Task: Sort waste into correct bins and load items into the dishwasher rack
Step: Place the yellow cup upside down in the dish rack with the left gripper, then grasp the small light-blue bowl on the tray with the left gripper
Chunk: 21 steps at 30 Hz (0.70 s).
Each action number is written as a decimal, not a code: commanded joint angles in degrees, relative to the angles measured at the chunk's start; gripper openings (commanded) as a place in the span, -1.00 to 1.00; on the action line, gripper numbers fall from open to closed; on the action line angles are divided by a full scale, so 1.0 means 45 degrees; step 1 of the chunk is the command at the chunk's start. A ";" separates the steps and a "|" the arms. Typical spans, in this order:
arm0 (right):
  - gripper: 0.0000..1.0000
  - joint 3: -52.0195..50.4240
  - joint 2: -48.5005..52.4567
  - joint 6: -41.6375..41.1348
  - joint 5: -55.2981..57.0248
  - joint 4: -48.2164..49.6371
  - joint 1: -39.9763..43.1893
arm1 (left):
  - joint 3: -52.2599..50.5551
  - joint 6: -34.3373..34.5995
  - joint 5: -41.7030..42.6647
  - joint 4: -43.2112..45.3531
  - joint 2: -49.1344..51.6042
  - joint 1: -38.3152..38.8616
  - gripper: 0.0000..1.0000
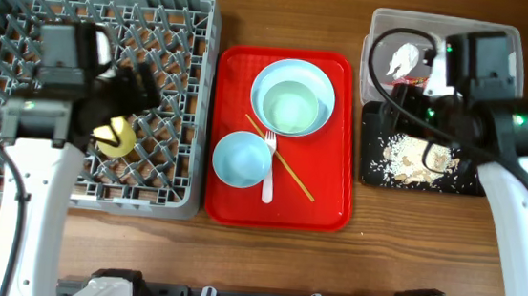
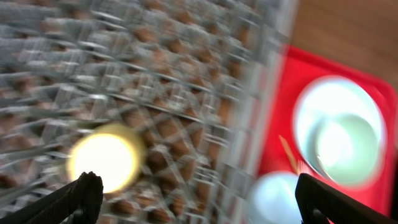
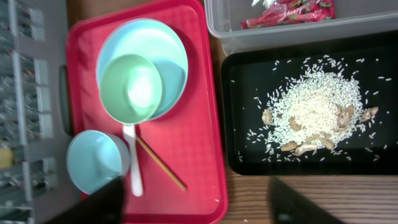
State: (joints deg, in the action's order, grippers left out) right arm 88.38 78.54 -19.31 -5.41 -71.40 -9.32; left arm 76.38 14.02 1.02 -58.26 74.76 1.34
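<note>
The rack (image 1: 174, 25) filled the left of the table, its pegs upright in a grid. To its right lay the red tray (image 1: 327, 192), just beside the rack's right wall. At the far right stood the tub (image 1: 390, 25), and the black tray (image 1: 462, 185) lay just near of it, the two touching or almost so.

The left gripper (image 2: 198, 183) hung over the rack's middle with its jaws spread wide and nothing between them. The right gripper (image 3: 194, 185) hung over the left end of the black tray, jaws also well apart and empty.

The plate (image 1: 268, 79) sat on the far part of the red tray, and the mint bowl (image 1: 293, 107) rested on it, toward its near side. The blue bowl (image 1: 239, 158) stood on the tray's near left. The cup (image 1: 116, 137) was in the rack, near its middle and just near of the left gripper; the wrist view was too blurred to tell whether it stood upright.

The fork (image 1: 268, 177) lay on the red tray just right of the blue bowl, tines toward the plate. A thin wooden stick (image 1: 295, 178) crossed it on a slant.

The tissue (image 1: 406, 57) lay in the tub's left part, and the wrapper (image 3: 289, 11) lay in the tub beside it. The rice (image 3: 317, 109) was heaped in the black tray, with stray grains scattered around the heap and a few brown bits among them.
</note>
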 commanded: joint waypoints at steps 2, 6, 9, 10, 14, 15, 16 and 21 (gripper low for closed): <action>0.99 0.0053 -0.0316 -0.0136 0.0243 -0.0039 0.0034 | 0.0078 -0.0024 0.0787 -0.0010 0.0374 0.2288 1.00; 1.00 0.0053 -0.0432 -0.0923 0.0248 -0.0408 0.0554 | 0.0078 -0.0087 0.1792 0.0160 0.1073 0.4216 0.99; 0.99 0.0049 -0.0432 -0.2132 0.0248 -0.0627 0.1345 | 0.0078 -0.0078 0.1205 0.0189 0.2123 0.5600 0.90; 0.99 0.0053 -0.0432 -0.2249 0.0243 -0.0709 0.1545 | 0.0078 -0.0073 0.1088 0.0185 0.2511 0.5974 0.88; 1.00 0.0049 -0.0427 -0.2035 0.0316 -0.1044 0.1938 | 0.0078 -0.0073 0.1088 0.0408 0.4284 0.7305 0.85; 1.00 0.0049 -0.0427 -0.2030 0.0408 -0.1107 0.1933 | 0.0078 -0.0073 0.1088 0.0505 0.4755 0.7553 0.82; 1.00 0.0049 -0.0427 -0.2030 0.0447 -0.1156 0.1933 | 0.0078 -0.0073 0.1088 0.0563 0.5255 0.7762 0.81; 1.00 0.0049 -0.0427 -0.2035 0.0442 -0.1195 0.1933 | 0.0078 -0.0029 0.1093 0.0573 0.7441 0.8495 0.41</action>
State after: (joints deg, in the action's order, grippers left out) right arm 88.38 77.60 -27.46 -4.62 -76.69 -0.80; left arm 76.38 13.93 6.31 -55.64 103.57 38.02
